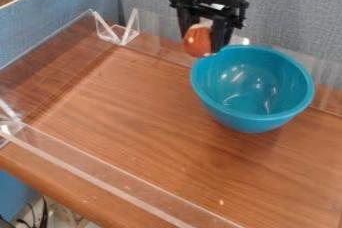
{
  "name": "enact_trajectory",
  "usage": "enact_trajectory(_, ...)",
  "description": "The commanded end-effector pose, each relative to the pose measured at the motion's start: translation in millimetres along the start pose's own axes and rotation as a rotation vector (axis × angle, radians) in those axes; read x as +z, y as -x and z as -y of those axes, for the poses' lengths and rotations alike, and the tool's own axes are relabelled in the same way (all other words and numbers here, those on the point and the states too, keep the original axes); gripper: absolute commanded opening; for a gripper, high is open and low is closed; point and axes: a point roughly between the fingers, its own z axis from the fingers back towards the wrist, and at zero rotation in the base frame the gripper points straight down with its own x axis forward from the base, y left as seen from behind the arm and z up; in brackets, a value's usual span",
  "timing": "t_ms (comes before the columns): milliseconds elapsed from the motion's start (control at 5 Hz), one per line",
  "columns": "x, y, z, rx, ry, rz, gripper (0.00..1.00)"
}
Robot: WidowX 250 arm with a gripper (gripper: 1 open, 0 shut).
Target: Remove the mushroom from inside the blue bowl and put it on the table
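Over on the left, the table (120, 122) lies open: a broad stretch of reddish wood grain, with low clear acrylic walls (54, 47) running along its edges and 1 clear bracket (118, 27) standing at the far corner. That bare wood is the landing zone, and there is plenty of it.

Moving toward the middle, here is the action. The gripper (201, 40) hangs pointing straight down, its jaws drawn narrow and clamped on the mushroom (199, 39), whose orange-red cap shows between the 2 fingers. The mushroom is clear of the bowl, up in the air just past the bowl's left rim, above the far part of the table.

On the right sits the blue bowl (254, 90), glossy and empty of any toy, only reflections inside.

So the lift-out looks done, and the carry is the step in hand. To do it well, I'd say carry on leftward until the mushroom is well apart from the rim, so nothing clips the bowl on the way down. Then lower straight, keeping the jaws closed until the stem or cap is touching the wood. A round cap may roll if dropped from height, so release low, and stay away from the acrylic walls.
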Motion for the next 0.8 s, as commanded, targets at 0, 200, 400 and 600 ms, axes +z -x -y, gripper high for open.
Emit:
enact_trajectory(0,24.7,4.3,-10.7,0.011,-0.024,0.059,0.0)
enact_trajectory(200,27.7,16.2,-23.7,0.027,-0.038,0.045,0.0)
enact_trajectory(400,31.4,26.6,-33.9,0.038,-0.048,0.039,0.0)
enact_trajectory(600,32.1,38.6,-44.7,0.049,-0.059,0.025,0.0)
